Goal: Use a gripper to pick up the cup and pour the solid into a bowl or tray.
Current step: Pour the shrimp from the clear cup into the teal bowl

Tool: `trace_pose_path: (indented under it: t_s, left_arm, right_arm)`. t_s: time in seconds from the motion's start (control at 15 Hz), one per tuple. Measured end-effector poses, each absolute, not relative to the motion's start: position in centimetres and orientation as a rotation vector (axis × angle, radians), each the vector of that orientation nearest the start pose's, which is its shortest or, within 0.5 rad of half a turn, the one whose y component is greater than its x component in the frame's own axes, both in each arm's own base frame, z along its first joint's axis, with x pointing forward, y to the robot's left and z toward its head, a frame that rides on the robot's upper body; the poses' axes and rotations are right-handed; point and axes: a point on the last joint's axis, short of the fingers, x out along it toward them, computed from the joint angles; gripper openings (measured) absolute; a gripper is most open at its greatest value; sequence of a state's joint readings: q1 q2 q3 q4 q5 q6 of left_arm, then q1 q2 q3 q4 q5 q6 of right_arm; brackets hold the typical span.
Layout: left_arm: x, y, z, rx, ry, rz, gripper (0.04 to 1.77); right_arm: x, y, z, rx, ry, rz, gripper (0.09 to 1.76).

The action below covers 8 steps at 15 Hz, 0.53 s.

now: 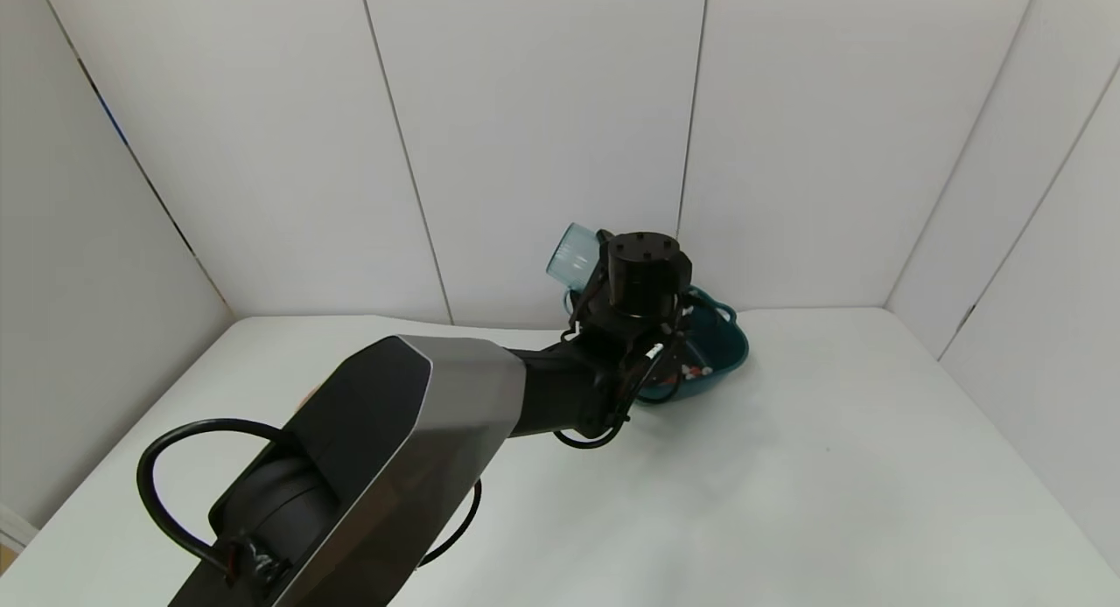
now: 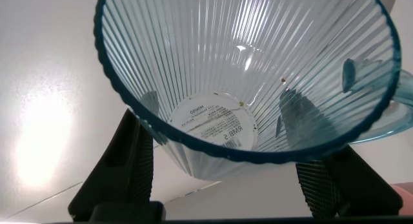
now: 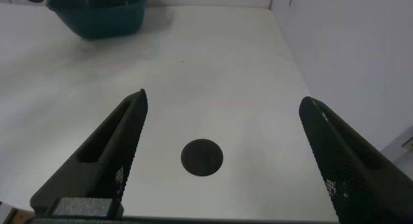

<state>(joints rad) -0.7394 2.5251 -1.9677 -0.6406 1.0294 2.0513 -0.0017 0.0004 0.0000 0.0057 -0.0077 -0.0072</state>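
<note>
Cup (image 2: 245,75) empty; beads (image 1: 697,373) in dish (image 1: 731,349)

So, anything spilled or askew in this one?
Nothing spilled that shows. The left gripper holds the cup tipped over the teal dish; the cup looks empty, and a few red and white pieces lie in the dish.

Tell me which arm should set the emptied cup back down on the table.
Left. Its gripper is shut on the cup, tipped over the teal dish; the right gripper hangs open, apart.

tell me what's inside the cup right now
The cup, held tipped by the left gripper, looks empty: only its bottom label and a few specks show. The teal dish holds pieces, mostly hidden by the arm.
</note>
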Motion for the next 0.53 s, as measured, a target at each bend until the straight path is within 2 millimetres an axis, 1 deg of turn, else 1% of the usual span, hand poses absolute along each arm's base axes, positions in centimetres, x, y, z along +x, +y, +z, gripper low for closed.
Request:
trace_pose_path:
  t_s: [0.33, 0.53]
  left_arm:
    - [39.94, -33.87, 15.51, 1.931, 0.256, 0.257, 1.25]
    - [39.87, -33.71, 16.05, 1.885, 0.256, 0.279, 1.25]
  right_arm:
    - [-2.28, -0.01, 7.49, -0.007, 0.006, -0.009, 1.71]
    - [-2.28, -0.01, 7.49, -0.007, 0.006, -0.009, 1.71]
